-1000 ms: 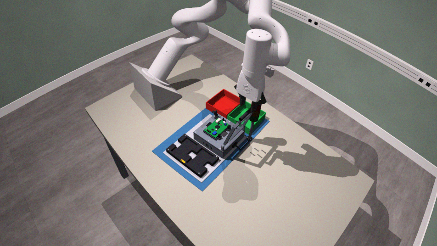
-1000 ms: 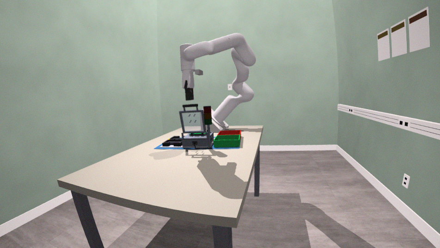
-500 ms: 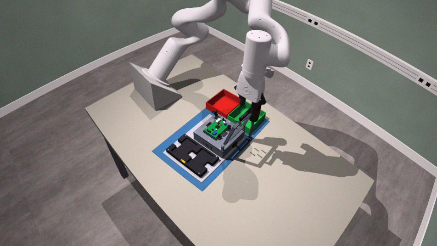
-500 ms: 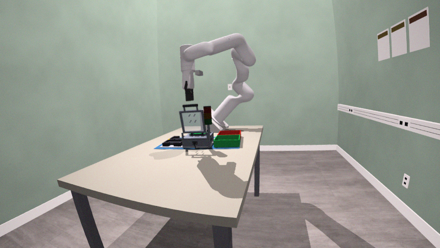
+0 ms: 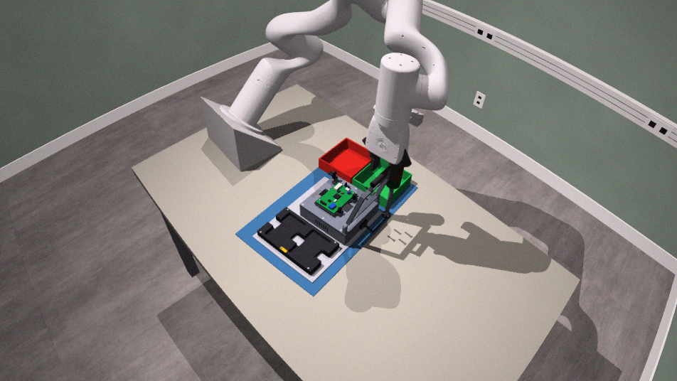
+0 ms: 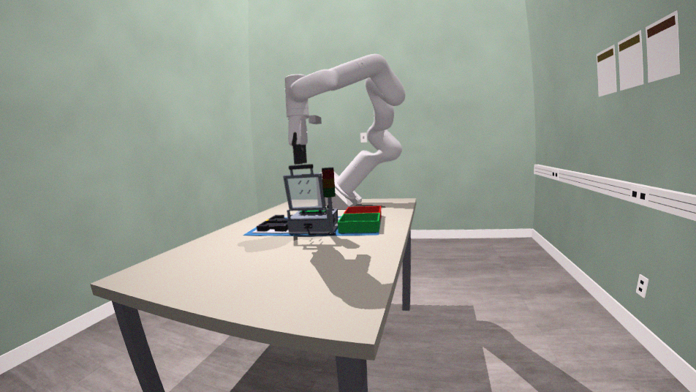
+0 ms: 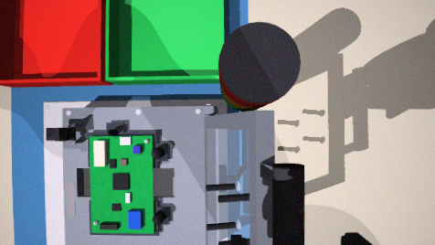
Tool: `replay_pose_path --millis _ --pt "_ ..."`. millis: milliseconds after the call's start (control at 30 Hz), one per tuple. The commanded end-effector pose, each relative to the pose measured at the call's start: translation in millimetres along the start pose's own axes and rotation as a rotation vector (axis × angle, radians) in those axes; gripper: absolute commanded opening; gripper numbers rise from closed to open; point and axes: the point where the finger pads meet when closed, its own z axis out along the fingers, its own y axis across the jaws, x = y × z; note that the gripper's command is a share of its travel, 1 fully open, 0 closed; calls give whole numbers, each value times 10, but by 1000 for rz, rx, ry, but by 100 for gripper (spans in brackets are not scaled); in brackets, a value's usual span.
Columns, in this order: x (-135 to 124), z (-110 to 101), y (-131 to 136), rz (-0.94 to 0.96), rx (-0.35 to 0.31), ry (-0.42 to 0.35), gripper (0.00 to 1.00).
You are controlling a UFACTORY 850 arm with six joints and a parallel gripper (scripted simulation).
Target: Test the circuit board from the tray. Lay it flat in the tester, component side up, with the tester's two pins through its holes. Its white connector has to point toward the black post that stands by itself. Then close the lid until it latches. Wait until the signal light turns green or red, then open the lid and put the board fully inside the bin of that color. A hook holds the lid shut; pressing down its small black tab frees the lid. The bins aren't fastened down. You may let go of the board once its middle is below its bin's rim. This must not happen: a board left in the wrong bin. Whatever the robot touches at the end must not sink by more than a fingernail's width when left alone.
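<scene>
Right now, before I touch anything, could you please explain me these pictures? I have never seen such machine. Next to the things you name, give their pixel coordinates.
The machine is one white robot arm (image 5: pixel 400 80) (image 6: pixel 335 77). Its gripper (image 5: pixel 390 165) (image 6: pixel 300 161) (image 7: pixel 294 240) is open and holds nothing.

The first picture looks down from high up, the second from the side across the table (image 5: pixel 426 307) (image 6: pixel 218 272) (image 7: pixel 388 160), the third down from the arm's wrist.

A green circuit board (image 5: pixel 336 198) (image 6: pixel 311 210) (image 7: pixel 137 183) lies on the grey tester (image 5: pixel 326 227) (image 6: pixel 316 224) (image 7: pixel 187 183), whose lid (image 5: pixel 357 207) (image 6: pixel 303 194) (image 7: pixel 265 137) stands open. Around it are a black tray (image 5: pixel 284 236) (image 6: pixel 273 224), a red bin (image 5: pixel 344 161) (image 6: pixel 362 209) (image 7: pixel 64 83), a green bin (image 5: pixel 402 188) (image 6: pixel 360 224) (image 7: pixel 164 79) and a signal light (image 5: pixel 395 175) (image 6: pixel 328 182) (image 7: pixel 259 64).

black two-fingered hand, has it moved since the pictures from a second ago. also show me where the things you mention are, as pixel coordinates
Yes. In the exterior view the black two-fingered hand (image 5: pixel 385 163) (image 6: pixel 300 161) (image 7: pixel 296 240) is slightly lower, nearer the black bar handle (image 5: pixel 378 180) (image 6: pixel 300 167) (image 7: pixel 288 203) on the raised lid, which looks unmoved.
</scene>
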Motion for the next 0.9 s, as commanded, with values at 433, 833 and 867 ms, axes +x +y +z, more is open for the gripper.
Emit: replay_pose_path --millis 433,833,867 --pt "0 233 8 -1 -2 -1 52" --pt "0 233 8 -1 -2 -1 0" --pt "0 233 8 -1 -2 -1 0"
